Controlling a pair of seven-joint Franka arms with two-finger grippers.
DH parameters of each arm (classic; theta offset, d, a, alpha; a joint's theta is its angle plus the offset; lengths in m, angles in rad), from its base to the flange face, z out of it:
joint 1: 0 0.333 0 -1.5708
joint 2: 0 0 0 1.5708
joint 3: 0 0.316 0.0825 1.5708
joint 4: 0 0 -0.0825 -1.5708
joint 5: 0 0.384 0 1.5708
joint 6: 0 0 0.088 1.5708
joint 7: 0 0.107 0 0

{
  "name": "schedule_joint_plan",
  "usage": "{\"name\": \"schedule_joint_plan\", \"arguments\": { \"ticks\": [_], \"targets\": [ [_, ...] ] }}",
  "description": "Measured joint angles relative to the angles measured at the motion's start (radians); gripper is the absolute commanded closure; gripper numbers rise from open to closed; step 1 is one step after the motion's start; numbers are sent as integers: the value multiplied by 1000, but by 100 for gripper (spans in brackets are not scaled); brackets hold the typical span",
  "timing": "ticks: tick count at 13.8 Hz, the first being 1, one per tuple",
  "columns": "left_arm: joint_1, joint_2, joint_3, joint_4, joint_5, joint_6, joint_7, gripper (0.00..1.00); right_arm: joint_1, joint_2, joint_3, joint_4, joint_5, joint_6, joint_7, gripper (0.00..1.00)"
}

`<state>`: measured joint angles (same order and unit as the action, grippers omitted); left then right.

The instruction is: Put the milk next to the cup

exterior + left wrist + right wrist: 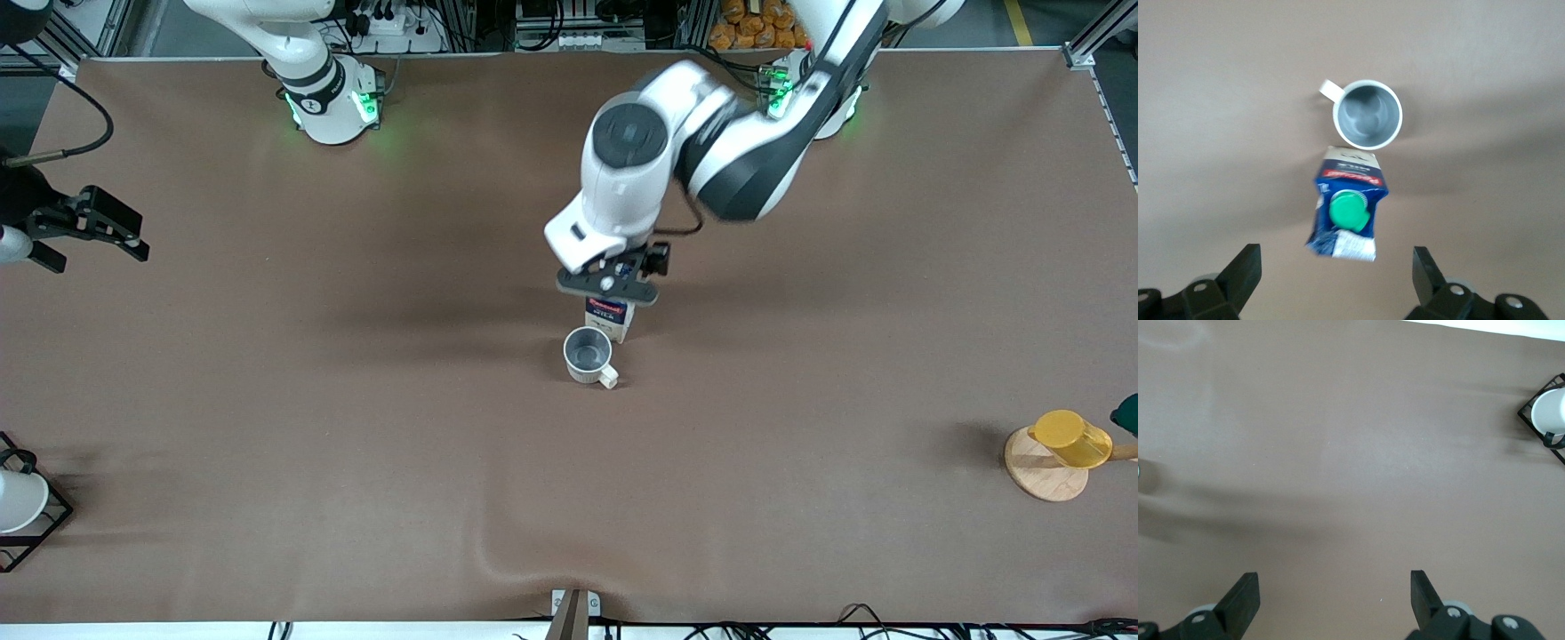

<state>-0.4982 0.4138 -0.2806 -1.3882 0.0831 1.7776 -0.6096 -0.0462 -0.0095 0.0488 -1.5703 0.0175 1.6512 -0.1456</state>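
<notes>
1. The table (pixel 356 462), covered in brown cloth, fills most of the front view.
2. The left arm (pixel 711 151) reaches from its base out over the middle of the table. The right arm (pixel 307 76) waits, its hand out at the right arm's end of the table.
3. The left gripper (pixel 608 286) hangs directly over the milk carton. In the left wrist view its two dark fingers (pixel 1245 270) stand wide apart, well clear of the carton on both sides, with nothing between them.
4. The right gripper (pixel 93 227) is over bare cloth at the right arm's end of the table. Its fingers (pixel 1245 593) are spread wide and hold nothing.
5. The yellow cup (pixel 1071 438) hangs on a wooden stand with a round base (pixel 1045 467) at the left arm's end of the table, well apart from the task's things.
6. The white cup in a black wire frame (pixel 20 502) stands near the table edge at the right arm's end.
7. The milk carton (pixel 608 317) stands upright on the cloth near the table's middle, its green cap (pixel 1348 210) facing up and its red label band toward the mug.
8. The off-white mug (pixel 588 353) stands upright just beside the carton, nearer to the front camera, showing its grey inside. No gap shows between the two in the left wrist view.
</notes>
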Motion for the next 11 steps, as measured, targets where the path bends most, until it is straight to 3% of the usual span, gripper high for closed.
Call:
{"name": "schedule_joint_plan", "arguments": {
  "ticks": [2, 5, 8, 11],
  "targets": [
    [73, -104, 22, 2, 13, -55, -5, 0, 3, -5, 0, 1, 0, 1, 0, 0],
    [313, -204, 29, -7, 16, -98, 112, 0, 5, -8, -2, 4, -6, 2, 0, 0],
    [562, -217, 28, -17, 14, -104, 389, 0, 17, -8, -17, 4, -10, 1, 2, 0],
    [674, -217, 25, -27, 6, -157, 454, 0, 38, -8, -33, 4, -10, -2, 36, 0]
  ]
}}
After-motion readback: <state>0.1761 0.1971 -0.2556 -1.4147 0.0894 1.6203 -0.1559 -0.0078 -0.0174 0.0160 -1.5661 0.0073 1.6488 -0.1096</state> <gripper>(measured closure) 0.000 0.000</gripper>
